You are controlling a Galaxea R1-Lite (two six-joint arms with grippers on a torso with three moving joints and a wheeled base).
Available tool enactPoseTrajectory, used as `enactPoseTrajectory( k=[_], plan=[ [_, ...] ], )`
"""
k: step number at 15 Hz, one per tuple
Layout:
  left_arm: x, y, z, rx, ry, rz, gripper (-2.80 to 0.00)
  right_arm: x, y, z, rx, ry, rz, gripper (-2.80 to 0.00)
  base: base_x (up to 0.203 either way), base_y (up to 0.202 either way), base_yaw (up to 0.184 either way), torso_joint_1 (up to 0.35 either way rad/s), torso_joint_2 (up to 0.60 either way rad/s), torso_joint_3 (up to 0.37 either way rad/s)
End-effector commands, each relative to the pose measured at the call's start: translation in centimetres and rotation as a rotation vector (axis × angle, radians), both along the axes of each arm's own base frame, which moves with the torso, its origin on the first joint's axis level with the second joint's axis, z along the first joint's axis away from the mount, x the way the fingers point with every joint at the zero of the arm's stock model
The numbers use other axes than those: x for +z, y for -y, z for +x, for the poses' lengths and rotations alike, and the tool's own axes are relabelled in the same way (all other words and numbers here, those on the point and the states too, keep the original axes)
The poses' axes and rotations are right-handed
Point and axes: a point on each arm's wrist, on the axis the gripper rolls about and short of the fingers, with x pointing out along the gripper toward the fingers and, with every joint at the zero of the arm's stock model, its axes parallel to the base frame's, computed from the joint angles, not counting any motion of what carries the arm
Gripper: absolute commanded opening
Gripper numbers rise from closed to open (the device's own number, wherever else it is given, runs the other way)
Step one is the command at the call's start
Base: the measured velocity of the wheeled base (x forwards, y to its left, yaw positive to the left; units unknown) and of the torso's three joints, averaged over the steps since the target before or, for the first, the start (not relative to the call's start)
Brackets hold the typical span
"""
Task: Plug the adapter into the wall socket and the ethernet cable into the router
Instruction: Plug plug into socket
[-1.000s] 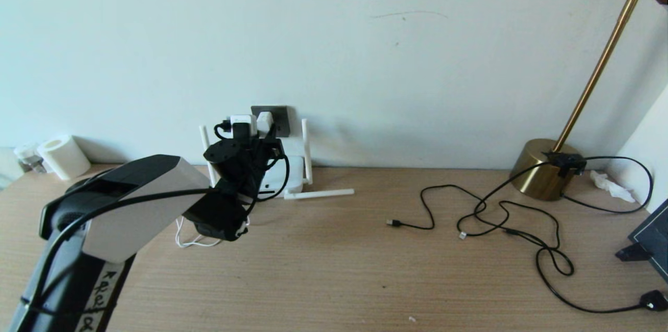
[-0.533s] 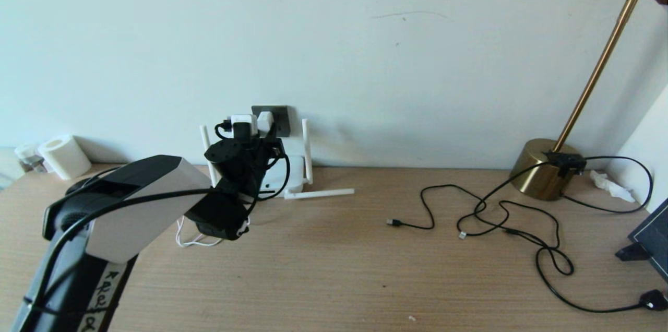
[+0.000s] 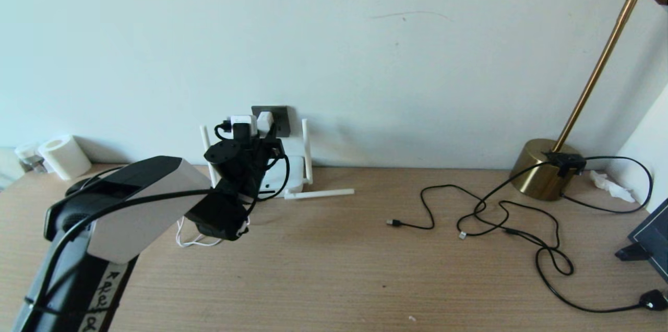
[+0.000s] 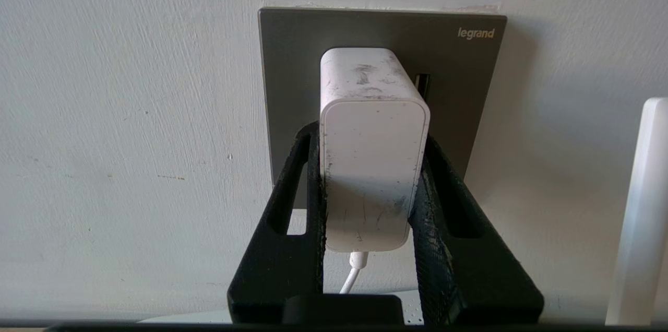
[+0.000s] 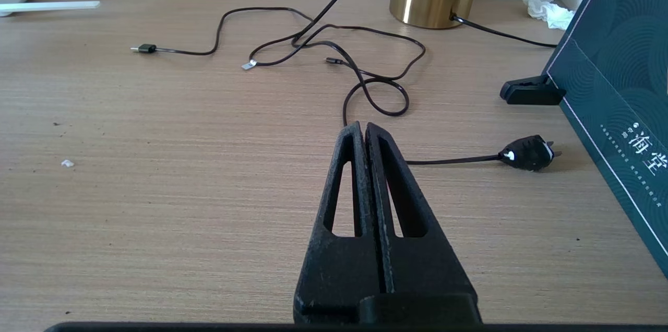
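The white adapter [image 4: 373, 165] stands out from the dark grey wall socket [image 4: 292, 60], its far end against the plate and no pins showing. My left gripper [image 4: 371, 136] is shut on it, one finger on each side; the thin white cord [image 4: 350, 274] hangs from its near end. In the head view the adapter [image 3: 265, 120] sits at the socket [image 3: 282, 114], above the white router [image 3: 295, 170], which my left gripper [image 3: 265, 134] partly hides. My right gripper [image 5: 364, 129] is shut and empty, well above the table. I cannot pick out the ethernet cable.
One router antenna [image 3: 319, 194] lies flat on the table. Thin black cords [image 3: 501, 212] sprawl at the right, one ending in a small plug [image 3: 392, 223]. A brass lamp base [image 3: 543, 167] and a dark box [image 3: 652, 235] stand far right. A paper roll [image 3: 61, 156] is far left.
The left arm's elbow has shifted very slightly. The gripper and adapter stay at the socket.
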Motion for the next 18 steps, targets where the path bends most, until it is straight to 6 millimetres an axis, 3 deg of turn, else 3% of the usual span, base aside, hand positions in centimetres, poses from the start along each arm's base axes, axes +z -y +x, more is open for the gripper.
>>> enactPoseTrajectory(
  k=[1, 18],
  plan=[
    [-0.2, -0.1, 0.0, 0.003, -0.002, 0.000, -2.80, 0.0, 0.0, 0.0, 0.000, 0.001, 0.000, -2.80, 0.000, 0.000, 0.000, 0.000, 0.00, 0.000],
    [-1.3, -1.4, 1.1, -0.003, -0.020, 0.020, -2.80, 0.0, 0.0, 0.0, 0.000, -0.001, 0.000, -2.80, 0.000, 0.000, 0.000, 0.000, 0.00, 0.000]
  ],
)
